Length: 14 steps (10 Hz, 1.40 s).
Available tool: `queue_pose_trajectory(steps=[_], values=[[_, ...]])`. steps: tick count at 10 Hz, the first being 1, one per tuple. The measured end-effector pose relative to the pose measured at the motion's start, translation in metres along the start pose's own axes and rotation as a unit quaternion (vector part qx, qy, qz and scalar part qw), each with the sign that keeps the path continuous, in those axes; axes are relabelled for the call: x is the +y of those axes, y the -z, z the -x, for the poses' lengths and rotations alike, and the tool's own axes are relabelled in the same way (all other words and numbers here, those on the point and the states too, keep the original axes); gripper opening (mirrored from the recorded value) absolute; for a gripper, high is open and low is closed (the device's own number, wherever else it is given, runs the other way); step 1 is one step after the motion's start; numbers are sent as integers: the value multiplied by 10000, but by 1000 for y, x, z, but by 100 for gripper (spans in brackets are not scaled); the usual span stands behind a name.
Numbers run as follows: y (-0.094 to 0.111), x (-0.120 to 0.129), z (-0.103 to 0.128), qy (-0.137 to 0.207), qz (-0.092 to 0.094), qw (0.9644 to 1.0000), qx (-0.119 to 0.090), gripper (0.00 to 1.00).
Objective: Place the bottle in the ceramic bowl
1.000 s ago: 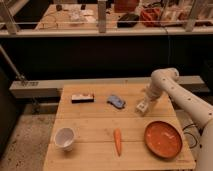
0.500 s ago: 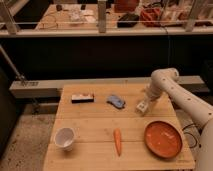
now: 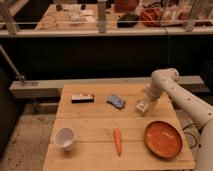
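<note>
My gripper is low over the wooden table, at its right side behind the orange dish. A small pale thing sits at its tip; I cannot tell whether it is the bottle or part of the gripper. No other clear bottle shows. A white cup stands upright near the table's front left corner, far from the gripper.
An orange round dish lies at the front right. A carrot lies at the front middle. A crumpled blue item and a dark flat packet lie toward the back. A grey ledge runs behind the table.
</note>
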Motion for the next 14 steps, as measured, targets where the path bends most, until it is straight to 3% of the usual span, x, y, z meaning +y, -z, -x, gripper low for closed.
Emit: queue_pose_trajectory(steps=[14], values=[[-5, 2, 1, -1, 24, 10000, -50, 80]])
